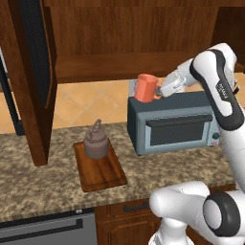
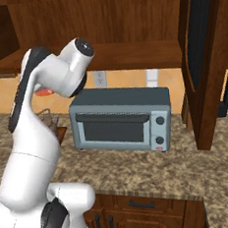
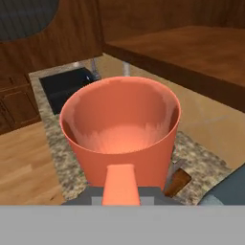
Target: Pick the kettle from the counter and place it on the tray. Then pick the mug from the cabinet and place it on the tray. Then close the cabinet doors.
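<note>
The orange-coral mug hangs in the air in front of the left end of the toaster oven, below the cabinet shelf. My gripper is shut on it from the right, at the handle side. In the hand view the mug is seen close up from its open mouth, with its handle nearest me. The brownish-grey kettle stands upright on the reddish-brown tray, down and to the left of the mug. Both cabinet doors stand open: the left door and the right door.
A grey toaster oven sits on the granite counter right of the tray, behind and to the side of my hand. The open left door ends at shelf height, well above the counter. A black sink lies in the counter beyond the mug.
</note>
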Motion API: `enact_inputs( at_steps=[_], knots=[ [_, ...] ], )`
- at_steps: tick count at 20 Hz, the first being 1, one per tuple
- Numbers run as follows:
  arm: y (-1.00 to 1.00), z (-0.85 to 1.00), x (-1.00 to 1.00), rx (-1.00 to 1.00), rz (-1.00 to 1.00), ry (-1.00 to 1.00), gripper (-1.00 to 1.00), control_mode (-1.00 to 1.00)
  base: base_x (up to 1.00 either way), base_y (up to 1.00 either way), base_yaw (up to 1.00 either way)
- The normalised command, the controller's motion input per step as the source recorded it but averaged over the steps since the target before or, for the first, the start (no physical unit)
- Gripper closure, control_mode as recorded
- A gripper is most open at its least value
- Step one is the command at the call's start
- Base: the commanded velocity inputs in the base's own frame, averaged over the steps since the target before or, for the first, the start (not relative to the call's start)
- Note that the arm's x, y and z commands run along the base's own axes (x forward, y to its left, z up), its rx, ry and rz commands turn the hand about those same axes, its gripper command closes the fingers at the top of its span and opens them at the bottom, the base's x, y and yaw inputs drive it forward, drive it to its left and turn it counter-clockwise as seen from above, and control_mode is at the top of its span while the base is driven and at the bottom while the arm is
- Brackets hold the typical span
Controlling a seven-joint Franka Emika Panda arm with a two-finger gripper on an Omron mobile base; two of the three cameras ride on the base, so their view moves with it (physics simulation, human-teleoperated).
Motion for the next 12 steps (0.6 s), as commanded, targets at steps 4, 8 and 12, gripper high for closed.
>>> enact_inputs(
  at_steps=[4,8,12],
  knots=[
    [0.95,-1.0,-0.61,-0.03,0.11,0.0,1.0,-1.0,0.0,0.0,0.0],
    [0.99,-1.0,-0.34,0.0,0.08,0.0,1.0,-1.0,0.0,0.0,0.0],
    [0.39,-1.0,-0.05,0.01,0.09,0.13,1.0,-1.0,0.0,0.0,0.0]
  ],
)
